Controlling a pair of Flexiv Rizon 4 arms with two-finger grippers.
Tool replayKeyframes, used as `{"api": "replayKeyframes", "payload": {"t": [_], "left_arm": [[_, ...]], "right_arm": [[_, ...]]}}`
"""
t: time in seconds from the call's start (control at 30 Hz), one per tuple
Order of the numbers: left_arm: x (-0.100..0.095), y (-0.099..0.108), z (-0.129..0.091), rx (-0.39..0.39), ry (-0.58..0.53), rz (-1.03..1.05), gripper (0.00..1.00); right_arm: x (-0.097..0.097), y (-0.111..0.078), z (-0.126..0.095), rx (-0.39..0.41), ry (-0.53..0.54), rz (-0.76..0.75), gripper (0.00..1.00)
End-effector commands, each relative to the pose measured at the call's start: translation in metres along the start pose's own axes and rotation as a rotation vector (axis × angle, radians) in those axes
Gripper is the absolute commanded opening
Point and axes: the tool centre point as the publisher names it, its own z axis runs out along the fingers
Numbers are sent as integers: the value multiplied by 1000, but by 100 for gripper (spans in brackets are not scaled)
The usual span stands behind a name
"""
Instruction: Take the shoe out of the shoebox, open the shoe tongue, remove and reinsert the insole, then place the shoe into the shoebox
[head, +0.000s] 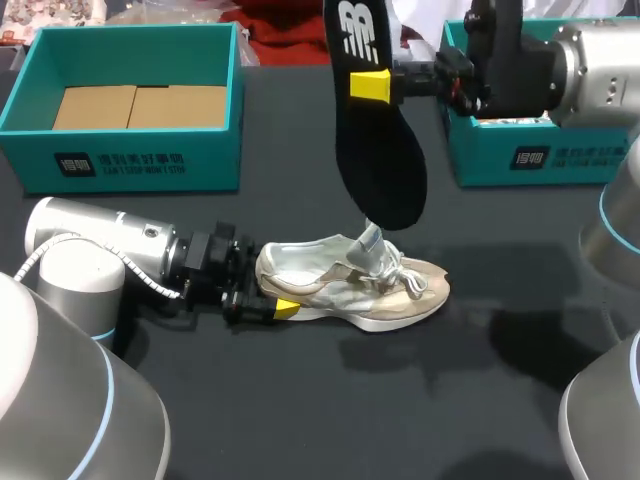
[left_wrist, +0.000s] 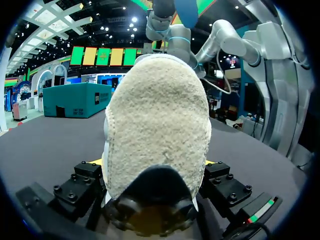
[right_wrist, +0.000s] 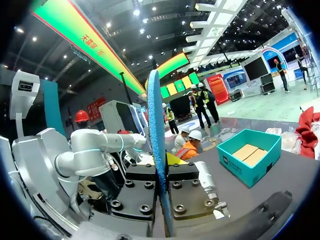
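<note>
The shoe (head: 350, 290) is shown standing on its sole on the dark table (head: 300, 420), outside both boxes, and is taken as the reference for all positions. Its heel is clamped from both sides by the left gripper (head: 262, 306), whose arm lies along the table behind the heel. This hold is judged to serve as an anchor, so that the shoe is not dragged or tipped while the insole is worked. The insole (head: 375, 110) is pinched near its heel end between the closed fingers of the right gripper (head: 372, 86) and is hung almost vertically above the shoe, toe end downward, just over the raised tongue and the open collar. This upright, toe-first attitude is judged suited to feeding the insole back into the opening. Whether its tip touches the tongue cannot be told. In the right wrist view the insole is seen edge-on between the finger blocks as a thin blue strip. From the head view its face is black with a white mark near the gripped end. The shoe is cream and beige with grey panels, a white sole and pale laces, and the outside of its heel is shown as a woolly cream surface in the left wrist view. An open teal shoebox (head: 120, 160) with a cardboard floor is set well beyond the heel end, and a second teal box (head: 540, 160) beyond the toe end.
</note>
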Motion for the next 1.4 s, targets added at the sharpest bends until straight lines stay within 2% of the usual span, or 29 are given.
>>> {"api": "replayKeyframes", "payload": {"t": [0.03, 0.57, 0.8, 1.2, 1.23, 1.3, 1.33, 1.37, 1.4], "left_arm": [[1, 3, 0, -1, -1, 0, 0], [1, 3, 0, -1, -1, 0, 0], [1, 3, 0, -1, -1, 0, 0], [1, 3, 0, -1, -1, 0, 0], [1, 1, -1, -5, 9, 3, 7], [4, 1, -2, -33, 3, 33, 50], [5, 1, -3, -46, 5, 18, 96], [5, 2, -4, -45, 8, 15, 100], [6, 2, -5, -59, -4, 10, 100]], "right_arm": [[33, -13, -18, -4, -35, 12, 0], [33, -13, -18, -4, -35, 12, 0], [41, -35, -15, -8, -42, 7, 0], [45, -42, -15, -21, -39, 7, 0], [45, -42, -15, -21, -39, 7, 0], [45, -42, -15, -21, -39, 7, 0], [45, -42, -15, -21, -39, 7, 0], [45, -42, -15, -21, -39, 7, 0], [45, -42, -15, -21, -39, 7, 0]]}}
